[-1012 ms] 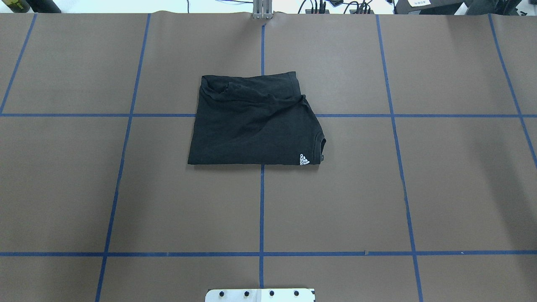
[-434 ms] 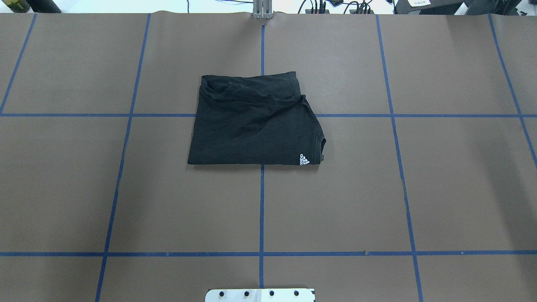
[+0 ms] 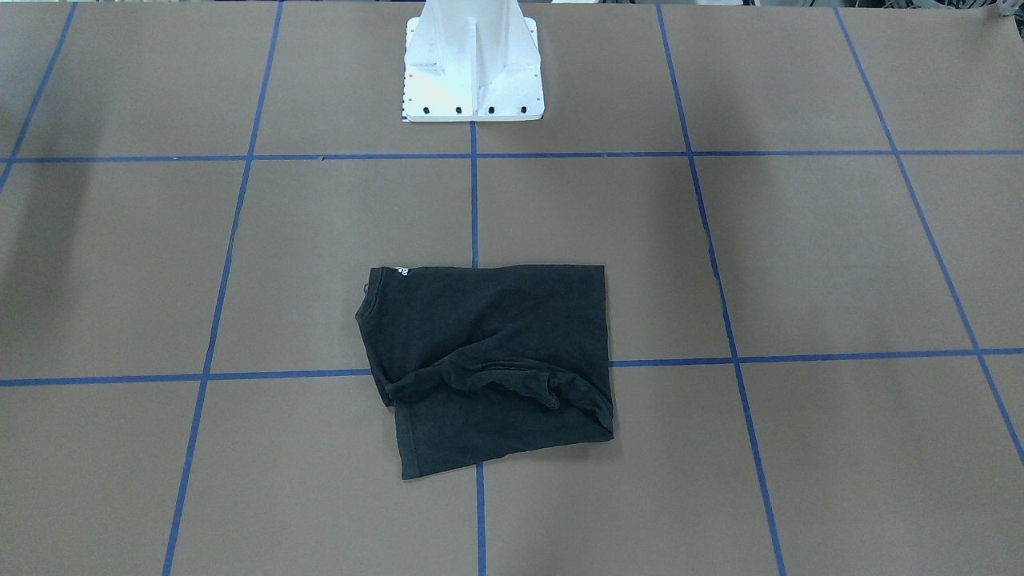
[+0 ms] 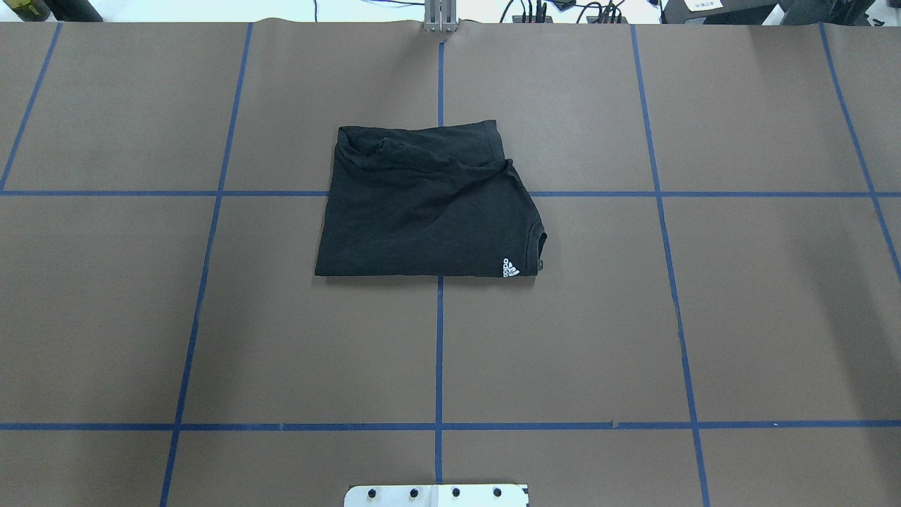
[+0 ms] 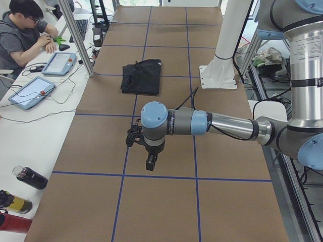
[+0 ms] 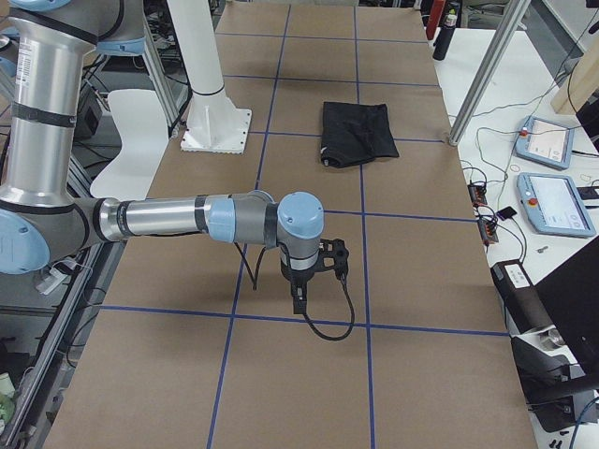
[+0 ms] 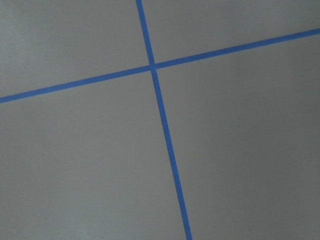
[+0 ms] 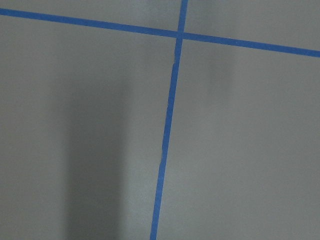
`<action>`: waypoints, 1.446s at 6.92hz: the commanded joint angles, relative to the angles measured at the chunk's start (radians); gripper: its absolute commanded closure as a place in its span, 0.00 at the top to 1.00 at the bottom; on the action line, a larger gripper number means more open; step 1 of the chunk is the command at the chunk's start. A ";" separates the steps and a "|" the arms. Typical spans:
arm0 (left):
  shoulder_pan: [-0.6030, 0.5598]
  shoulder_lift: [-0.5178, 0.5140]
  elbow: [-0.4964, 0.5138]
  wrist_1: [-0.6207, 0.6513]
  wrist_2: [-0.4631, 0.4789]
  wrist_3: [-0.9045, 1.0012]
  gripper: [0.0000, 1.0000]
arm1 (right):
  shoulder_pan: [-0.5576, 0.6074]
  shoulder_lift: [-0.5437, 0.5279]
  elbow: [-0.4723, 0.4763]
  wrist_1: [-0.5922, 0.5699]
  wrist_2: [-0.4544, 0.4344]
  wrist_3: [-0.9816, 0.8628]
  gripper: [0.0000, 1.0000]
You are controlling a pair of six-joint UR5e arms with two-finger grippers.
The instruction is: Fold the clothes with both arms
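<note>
Black cloth sits just above the centre of the overhead frame: the T-shirt (image 4: 422,211), folded into a rough rectangle and lying flat on the brown tabletop (image 4: 211,317). A small white logo (image 4: 511,267) shows at its lower right corner, beside the collar (image 4: 540,248), and a rumpled ridge runs across its upper part. The shirt lies over a crossing of the blue tape lines (image 4: 439,352).

In the left side view my left fingers (image 5: 150,162) hang above the tabletop at mid-frame, pointing down, well apart from the shirt in the upper centre. In the right side view my right fingers (image 6: 298,297) hang the same way, equally far from it. Whether either pair is spread or closed, I cannot tell. Both wrist cameras show only tabletop and tape.
</note>
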 commanded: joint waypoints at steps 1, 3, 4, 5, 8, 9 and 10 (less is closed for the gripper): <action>0.000 0.000 0.000 0.000 0.000 -0.001 1.00 | 0.000 0.001 0.005 0.000 0.001 0.000 1.00; 0.000 0.000 0.000 0.000 0.000 -0.001 1.00 | 0.000 0.001 0.005 0.000 0.004 0.000 1.00; 0.000 0.000 0.001 0.000 0.001 -0.001 1.00 | 0.000 0.001 0.005 0.000 0.027 0.000 1.00; 0.000 0.000 0.000 0.000 0.000 -0.001 1.00 | 0.000 0.001 0.005 0.000 0.033 0.000 1.00; 0.000 0.000 0.000 0.000 0.000 -0.001 1.00 | 0.000 0.001 0.003 0.001 0.033 0.000 1.00; 0.000 0.000 0.000 0.000 0.003 -0.001 1.00 | 0.000 -0.001 0.002 0.000 0.033 0.000 1.00; 0.000 0.000 -0.002 0.000 0.005 -0.001 1.00 | 0.000 -0.001 0.000 0.000 0.033 0.000 1.00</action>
